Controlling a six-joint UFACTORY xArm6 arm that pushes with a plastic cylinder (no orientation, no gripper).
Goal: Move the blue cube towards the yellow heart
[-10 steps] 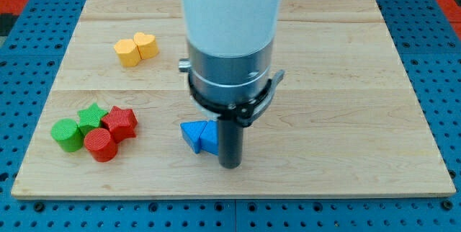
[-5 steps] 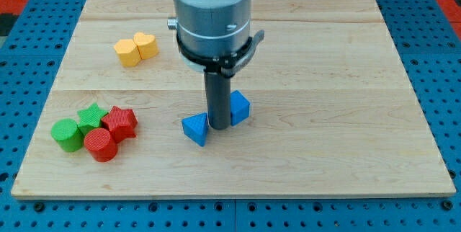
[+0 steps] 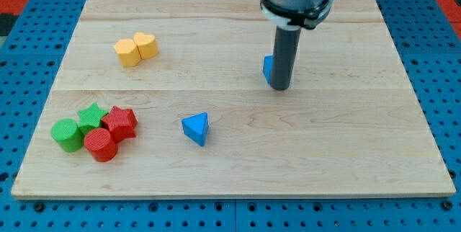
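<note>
Blue cube (image 3: 268,70) sits mostly hidden behind my tip (image 3: 280,87), touching it, in the counter's (image 3: 346,153) upper right. I have no claw, only the rod. Yellow heart (image 3: 145,45) lies well apart leftward, bare wood between.

You have one camera only, set above the near long edge of the wooden board (image 3: 360,160) and tilted down across it toward the far edge. It stands close enough that all four corners just fit, with blue pegboard (image 3: 446,81) showing past every edge, so no second view overlaps
</note>
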